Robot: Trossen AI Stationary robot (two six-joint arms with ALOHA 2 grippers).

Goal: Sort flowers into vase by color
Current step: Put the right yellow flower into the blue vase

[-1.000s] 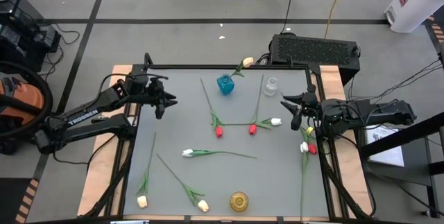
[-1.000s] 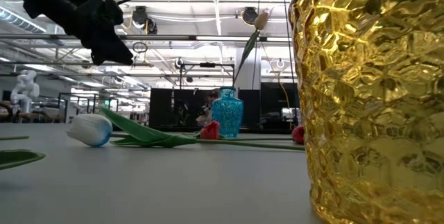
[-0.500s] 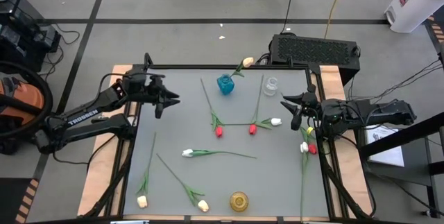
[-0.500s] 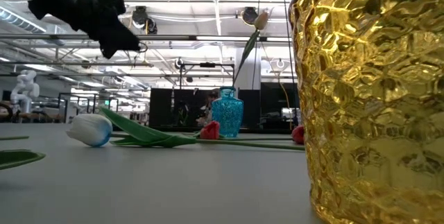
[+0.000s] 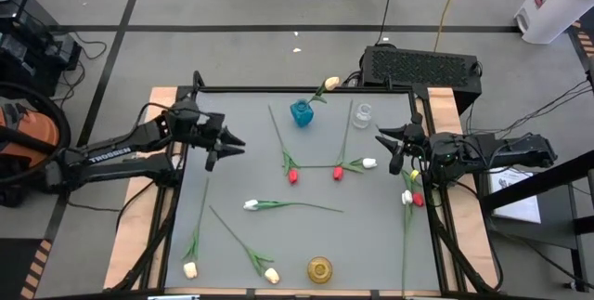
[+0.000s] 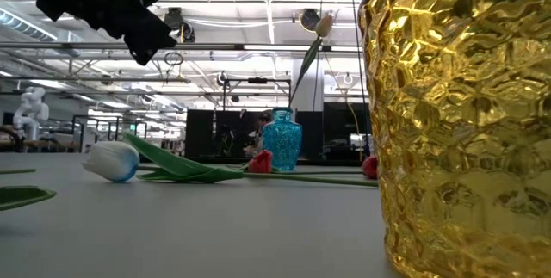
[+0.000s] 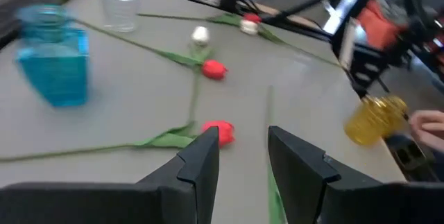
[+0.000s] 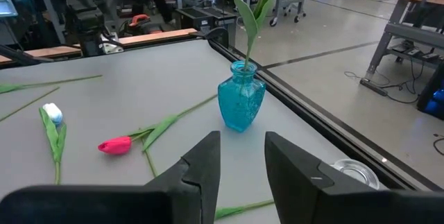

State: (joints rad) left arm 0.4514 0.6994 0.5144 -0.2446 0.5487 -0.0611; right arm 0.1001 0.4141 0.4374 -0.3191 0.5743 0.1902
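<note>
Tulips lie flat on the grey table: two red buds (image 5: 292, 176) (image 5: 338, 172) and a white one (image 5: 369, 163) mid-table, another white (image 5: 251, 204), two cream ones (image 5: 190, 269) (image 5: 271, 275) near the front edge, and a cluster (image 5: 412, 191) at the right edge. One cream tulip (image 5: 327, 84) stands with its stem in the blue vase (image 5: 302, 112). A clear vase (image 5: 362, 114) and a gold vase (image 5: 319, 268) hold nothing. My left gripper (image 5: 227, 144) hovers open, left of the red tulips (image 7: 218, 132). My right gripper (image 5: 390, 147) waits open at the right edge.
The gold vase (image 6: 465, 123) fills the low view's right side, close to the camera. A person's hand (image 7: 427, 123) shows beyond the table's front edge in the left wrist view. Bare grey tabletop (image 5: 232, 179) lies below my left gripper.
My left gripper has moved toward the table's right and a little toward its near edge, closing on the white tulip left of the red ones. It stays open and high above the table. No flower or vase has moved.
</note>
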